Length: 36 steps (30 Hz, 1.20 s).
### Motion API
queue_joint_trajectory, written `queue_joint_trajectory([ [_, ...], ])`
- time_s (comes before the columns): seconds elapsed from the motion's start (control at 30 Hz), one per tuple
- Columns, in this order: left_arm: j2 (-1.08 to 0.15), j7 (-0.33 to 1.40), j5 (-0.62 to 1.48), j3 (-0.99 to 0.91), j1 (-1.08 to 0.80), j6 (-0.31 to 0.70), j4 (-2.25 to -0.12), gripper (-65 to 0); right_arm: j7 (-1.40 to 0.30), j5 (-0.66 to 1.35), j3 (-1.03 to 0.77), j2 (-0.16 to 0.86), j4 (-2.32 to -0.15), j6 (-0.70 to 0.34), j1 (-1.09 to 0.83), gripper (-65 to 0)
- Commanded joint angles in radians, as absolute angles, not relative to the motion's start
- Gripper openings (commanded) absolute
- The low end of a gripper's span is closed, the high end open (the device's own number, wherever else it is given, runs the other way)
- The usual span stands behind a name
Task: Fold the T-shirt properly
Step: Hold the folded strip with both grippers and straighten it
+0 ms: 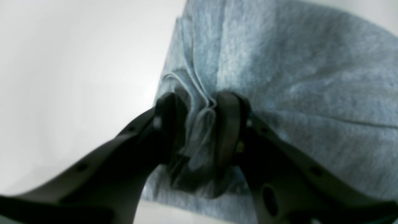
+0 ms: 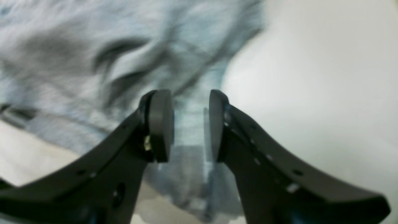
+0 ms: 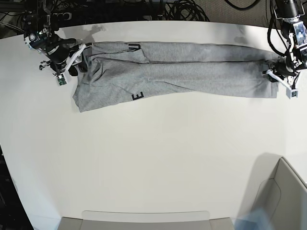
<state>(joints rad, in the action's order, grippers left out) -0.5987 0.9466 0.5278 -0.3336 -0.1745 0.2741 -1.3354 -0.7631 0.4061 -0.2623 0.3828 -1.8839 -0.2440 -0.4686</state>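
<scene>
Two black grippers, left gripper [image 1: 199, 124] with jaws apart around a bunched hem, right gripper [image 2: 189, 124] with jaws part open at the opposite end, both on one light heather-grey cotton T-shirt [image 3: 192, 69] stretched long across the far side of one white table [image 3: 153, 158], black cables [image 3: 182, 9] behind.
</scene>
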Motion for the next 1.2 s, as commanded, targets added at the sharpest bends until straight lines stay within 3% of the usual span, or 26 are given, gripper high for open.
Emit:
queue_joint_trajectory([
  [0.0,-0.622,0.951,0.516,-0.337,-0.171,0.268,-1.326,-42.4,-0.745,0.415,-0.263,0.406,-1.902,-0.248,-0.466,-44.3],
  [0.37,-0.647,0.955,0.526,-0.334,-0.216,0.269,-1.244,-42.2,-0.745,0.415,-0.249,0.407,-1.902,-0.248,-0.466,-44.3],
  [0.63,-0.67,0.967,0.679,-0.093,-0.229,0.283,-1.228,-42.6,-0.745,0.415,-0.249,0.42,-1.906,-0.248,-0.472,-44.3],
  [0.77,-0.668,0.98,0.699,-0.028,-0.222,0.406,-1.224,-49.6,-0.745,0.415,-0.254,0.435,-1.905,-0.248,-0.476,-44.3],
  [0.93,-0.667,0.986,0.702,-0.028,-0.222,0.493,-1.228,-65.0,-0.745,0.415,-0.255,0.45,-1.906,-0.248,-0.487,-44.3],
  [1.03,-0.664,0.987,0.704,-0.047,-0.222,0.565,-1.228,-65.0,-0.745,0.415,-0.255,0.446,-1.906,-0.248,-0.487,-44.3],
  [1.17,-0.601,0.989,0.704,-0.222,-0.222,0.624,-1.265,-65.0,-0.745,0.415,-0.255,0.443,-1.906,-0.246,-0.483,-44.3],
])
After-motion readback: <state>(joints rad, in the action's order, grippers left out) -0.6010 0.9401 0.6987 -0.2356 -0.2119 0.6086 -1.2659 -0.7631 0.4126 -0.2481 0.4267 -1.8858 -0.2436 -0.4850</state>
